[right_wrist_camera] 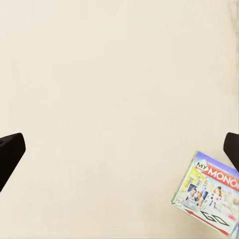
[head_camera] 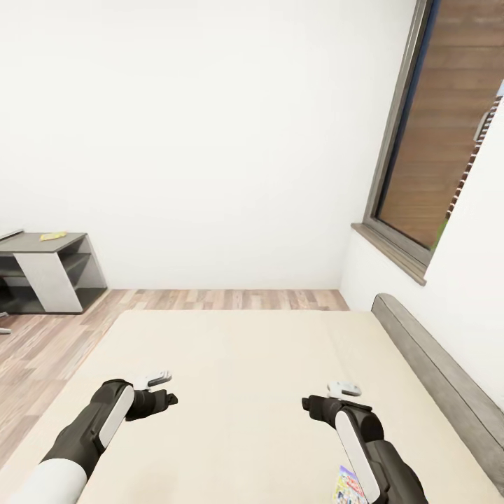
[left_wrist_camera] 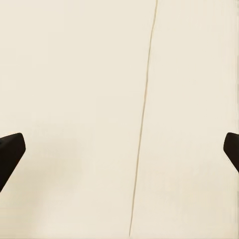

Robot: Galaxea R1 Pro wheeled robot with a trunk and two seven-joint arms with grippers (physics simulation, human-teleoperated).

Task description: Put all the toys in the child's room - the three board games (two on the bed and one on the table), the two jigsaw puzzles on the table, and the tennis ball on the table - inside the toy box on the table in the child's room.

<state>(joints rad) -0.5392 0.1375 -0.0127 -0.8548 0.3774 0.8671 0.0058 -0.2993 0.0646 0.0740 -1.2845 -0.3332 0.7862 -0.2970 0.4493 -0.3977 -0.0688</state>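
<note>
Nearest you, a Monopoly board game (head_camera: 348,484) lies flat on the cream bed (head_camera: 238,364), partly under your right arm. Your right gripper (head_camera: 334,396) and left gripper (head_camera: 162,389) hover above the mattress, jaws wide apart, holding nothing. Farther off stands a grey shelf unit (head_camera: 49,269).

One board game (right_wrist_camera: 208,194) visible, flat on one bed (head_camera: 245,364). Two grippers: left (head_camera: 159,381), right (head_camera: 344,389). One grey shelf unit (head_camera: 49,273), one window (head_camera: 448,133).
</note>
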